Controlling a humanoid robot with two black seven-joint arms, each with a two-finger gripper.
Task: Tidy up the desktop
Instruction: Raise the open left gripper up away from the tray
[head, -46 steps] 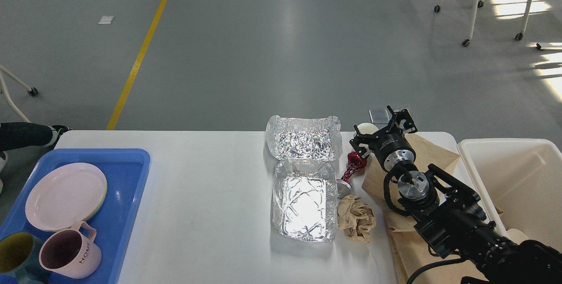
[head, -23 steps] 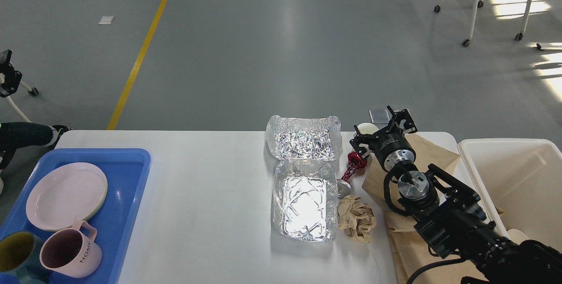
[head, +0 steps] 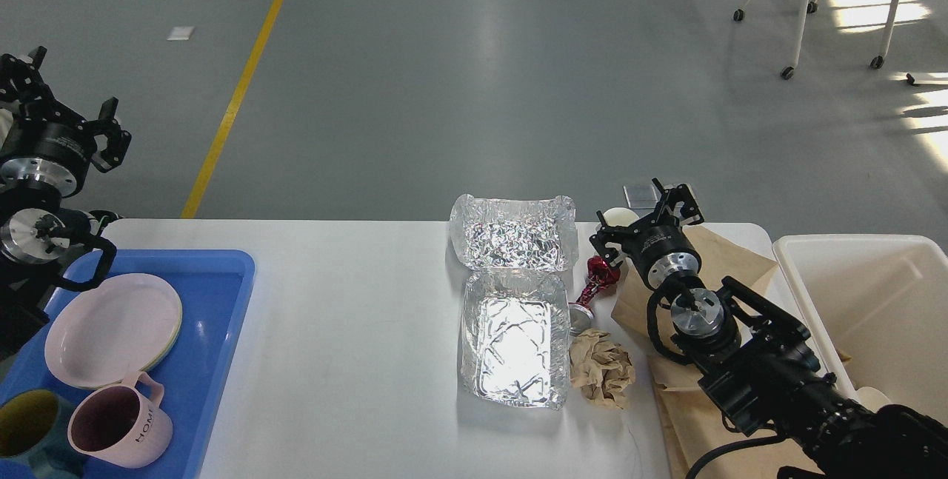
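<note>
The left arm has swung into sight at the left edge since half a second ago, its left claw (head: 63, 105) held high above the floor beyond the large white rectangular worktop (head: 348, 331), prongs spread and empty. The right claw (head: 644, 216) hovers over the worktop's far right corner, fingers also parted, gripping nothing.

Two crinkled silver foil trays (head: 515, 320) lie end to end at the centre. Beside them are one crumpled brown paper ball (head: 603, 369), one red goblet on its side and one brown paper sheet (head: 722, 257) under the right arm.

One blue plastic tray (head: 218, 301) at the left edge carries one pale pink round plate (head: 111, 327), one pink mug (head: 118, 427) and one teal mug (head: 26, 431). One cream plastic bin (head: 859, 294) sits just beside the right edge. A broad bare stretch lies between blue tray and foil.
</note>
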